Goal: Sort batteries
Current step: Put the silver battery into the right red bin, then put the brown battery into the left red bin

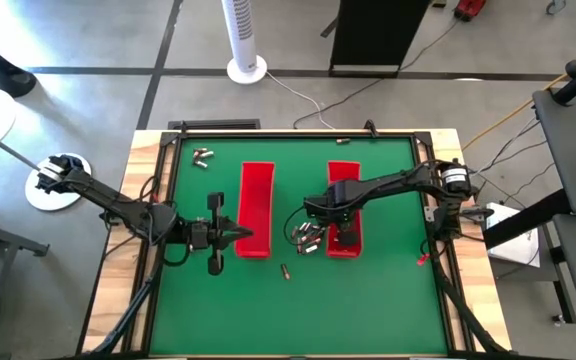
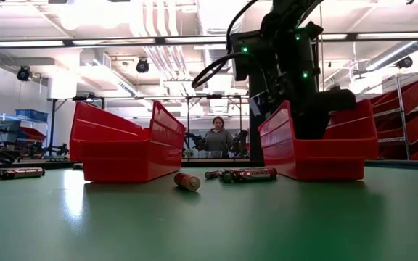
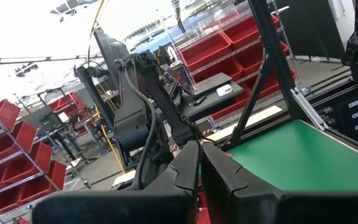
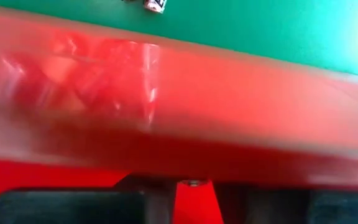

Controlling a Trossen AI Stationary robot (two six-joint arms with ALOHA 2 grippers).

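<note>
Two long red trays lie on the green mat: the left tray [image 1: 256, 200] [image 2: 122, 148] and the right tray [image 1: 344, 175] [image 2: 325, 152]. Small silvery batteries lie loose: a cluster [image 1: 306, 236] [image 2: 242, 175] between the trays, one alone [image 1: 285, 271] [image 2: 187, 181] nearer the front, and a few [image 1: 202, 156] [image 2: 9, 173] at the far left. My left gripper [image 1: 240, 235] [image 3: 199, 149] is shut and points level over the left tray's near end. My right gripper [image 1: 342, 228] reaches down into the right tray's near end, with the tray wall [image 4: 179, 93] close before its camera.
A dark frame [image 1: 298, 133] borders the mat, and one more small battery [image 1: 343, 141] lies by its far edge. A white tower fan [image 1: 245, 40] stands beyond the table. A person [image 2: 218, 136] sits in the room behind. Bare mat [image 1: 298, 310] stretches along the near side.
</note>
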